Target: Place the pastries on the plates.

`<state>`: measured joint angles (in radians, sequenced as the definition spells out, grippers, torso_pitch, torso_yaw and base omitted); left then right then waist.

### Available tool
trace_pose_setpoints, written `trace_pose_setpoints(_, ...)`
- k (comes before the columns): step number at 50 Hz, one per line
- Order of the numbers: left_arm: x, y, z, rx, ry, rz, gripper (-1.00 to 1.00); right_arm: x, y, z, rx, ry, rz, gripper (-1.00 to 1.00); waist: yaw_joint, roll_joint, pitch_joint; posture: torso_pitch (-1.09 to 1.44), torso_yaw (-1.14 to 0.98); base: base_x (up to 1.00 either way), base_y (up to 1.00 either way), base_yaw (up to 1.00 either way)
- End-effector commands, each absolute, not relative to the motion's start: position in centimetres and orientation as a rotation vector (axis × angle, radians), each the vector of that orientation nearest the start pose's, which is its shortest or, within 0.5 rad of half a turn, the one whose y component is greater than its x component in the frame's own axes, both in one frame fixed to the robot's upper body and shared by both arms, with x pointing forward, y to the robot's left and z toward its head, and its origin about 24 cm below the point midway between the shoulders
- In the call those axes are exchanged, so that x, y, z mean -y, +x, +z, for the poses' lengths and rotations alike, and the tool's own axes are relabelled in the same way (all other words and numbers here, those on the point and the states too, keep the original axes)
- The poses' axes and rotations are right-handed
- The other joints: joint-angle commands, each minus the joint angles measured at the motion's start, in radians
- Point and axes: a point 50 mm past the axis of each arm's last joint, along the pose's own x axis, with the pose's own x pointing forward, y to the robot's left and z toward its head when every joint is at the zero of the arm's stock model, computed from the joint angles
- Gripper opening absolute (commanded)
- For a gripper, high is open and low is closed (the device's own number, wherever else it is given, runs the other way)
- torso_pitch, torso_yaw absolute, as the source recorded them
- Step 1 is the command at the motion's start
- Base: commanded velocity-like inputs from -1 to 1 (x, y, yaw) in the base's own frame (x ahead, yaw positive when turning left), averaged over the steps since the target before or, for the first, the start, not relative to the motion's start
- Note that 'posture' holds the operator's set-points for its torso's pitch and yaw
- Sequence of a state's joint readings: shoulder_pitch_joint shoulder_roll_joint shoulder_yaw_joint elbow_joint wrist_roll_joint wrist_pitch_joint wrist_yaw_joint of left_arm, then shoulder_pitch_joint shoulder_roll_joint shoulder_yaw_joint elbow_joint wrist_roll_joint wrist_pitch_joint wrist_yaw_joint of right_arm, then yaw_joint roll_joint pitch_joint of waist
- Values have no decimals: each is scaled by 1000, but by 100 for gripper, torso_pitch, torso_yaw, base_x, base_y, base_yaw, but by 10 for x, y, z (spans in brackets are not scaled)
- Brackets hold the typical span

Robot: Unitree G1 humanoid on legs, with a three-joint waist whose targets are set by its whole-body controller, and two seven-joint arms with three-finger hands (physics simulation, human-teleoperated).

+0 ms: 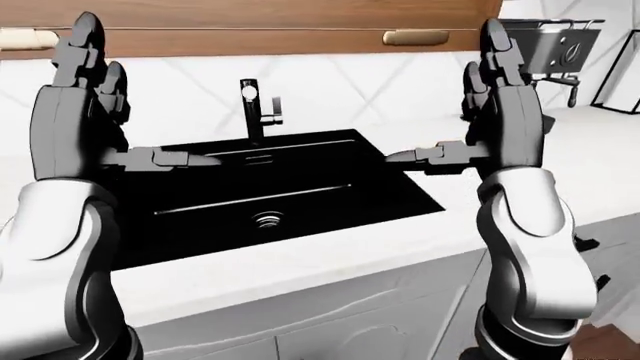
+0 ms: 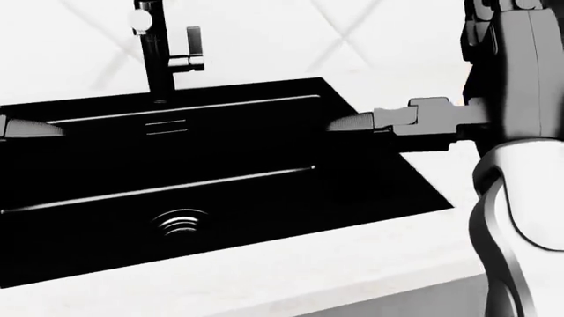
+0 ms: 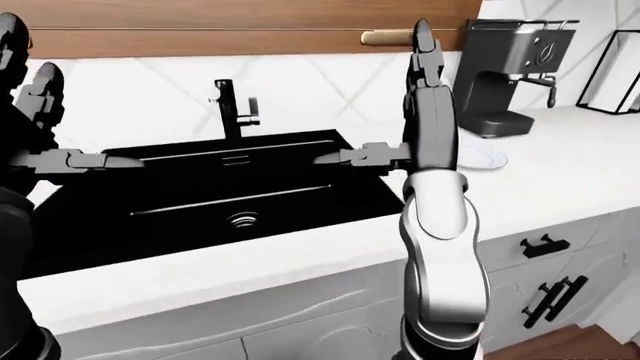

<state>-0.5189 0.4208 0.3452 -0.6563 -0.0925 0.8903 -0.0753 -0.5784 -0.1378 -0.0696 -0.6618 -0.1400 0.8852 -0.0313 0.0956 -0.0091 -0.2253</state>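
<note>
A bit of a pastry shows behind my right hand. A white plate (image 3: 484,158) lies on the white counter to the right of the sink, partly hidden behind my right arm. Both hands are raised above the black sink (image 1: 270,187), palms facing each other. My left hand (image 1: 140,101) is open and empty, fingers pointing up and thumb pointing right. My right hand (image 1: 445,97) is open and empty, fingers up and thumb pointing left over the sink's right edge.
A black faucet (image 1: 252,109) stands at the top of the sink. A dark coffee machine (image 3: 510,71) stands on the counter (image 3: 560,150) at the upper right. Wooden cabinets (image 1: 250,22) hang above. White drawers with black handles (image 3: 545,246) are below the counter.
</note>
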Motion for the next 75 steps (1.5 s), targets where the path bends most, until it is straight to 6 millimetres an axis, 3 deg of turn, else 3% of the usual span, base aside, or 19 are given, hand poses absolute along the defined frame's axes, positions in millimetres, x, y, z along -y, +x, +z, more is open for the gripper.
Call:
trace_pose_setpoints(1,-222,251,276,413,255,155,100,157,266,263,417,-185,-141,100,-1,12,0,-40,0,50,-91,0)
trace_pose_setpoints(6,-222,251,275,411,258,158,100,157,266,264,415,-177,-146,100,-63,-76,24,-40,0,39,-79,0)
trace_pose_setpoints(9,-222,251,275,412,261,159,100,158,267,263,404,-152,-155,100,-88,-66,23,-40,0,14,-36,0)
trace_pose_setpoints(13,-222,252,276,412,261,161,100,158,267,264,409,-163,-152,100,-89,-21,13,-40,0,0,0,0)
trace_pose_setpoints(15,-222,252,277,413,262,159,100,158,267,264,410,-161,-150,100,-81,52,7,-40,0,0,0,0)
trace_pose_setpoints(16,-222,253,277,413,267,160,100,158,267,265,412,-163,-150,100,-93,35,1,-40,0,0,-25,0)
trace_pose_setpoints(17,-222,253,278,414,265,160,100,158,267,265,411,-162,-150,100,-94,46,22,-40,0,0,-24,0)
trace_pose_setpoints(21,-222,253,279,416,267,161,100,158,268,266,409,-158,-150,100,-73,83,-13,-40,0,0,-33,0)
trace_pose_setpoints(24,-222,253,279,415,269,162,100,157,269,266,409,-163,-149,100,-101,10,-8,-40,0,0,-37,0)
trace_pose_setpoints(25,-223,253,278,415,270,163,100,157,269,266,411,-162,-147,100,-129,-50,-15,-40,0,0,-36,0)
trace_pose_setpoints(27,-223,252,278,414,268,162,100,158,269,266,410,-157,-155,100,-134,-39,3,-40,0,0,-6,0)
trace_pose_setpoints(38,-223,251,276,410,269,162,100,158,269,262,392,-175,-164,100,-147,-9,-23,-40,0,0,0,0)
trace_pose_setpoints(43,-223,251,276,410,269,163,100,159,268,261,389,-174,-167,100,-135,53,-39,-40,0,0,0,0)
trace_pose_setpoints(54,-223,252,276,408,272,163,100,156,268,259,389,-158,-140,100,-94,27,-60,-40,0,0,0,0)
trace_pose_setpoints(62,-222,254,279,411,274,157,100,155,271,260,390,-166,-133,100,-48,108,26,-40,0,14,-51,0)
trace_pose_setpoints(67,-221,255,278,410,274,154,100,155,270,260,392,-166,-130,100,-12,84,13,-40,0,31,-74,0)
trace_pose_setpoints(68,-221,255,277,409,275,153,100,155,270,260,391,-164,-130,100,-14,58,8,-40,0,15,-17,0)
trace_pose_setpoints(70,-221,255,277,408,274,154,100,155,270,260,389,-156,-136,100,-37,-59,-7,-40,0,6,-6,0)
trace_pose_setpoints(75,-221,254,276,406,275,156,100,154,271,257,373,-158,-136,100,-60,-15,-10,-40,0,0,0,0)
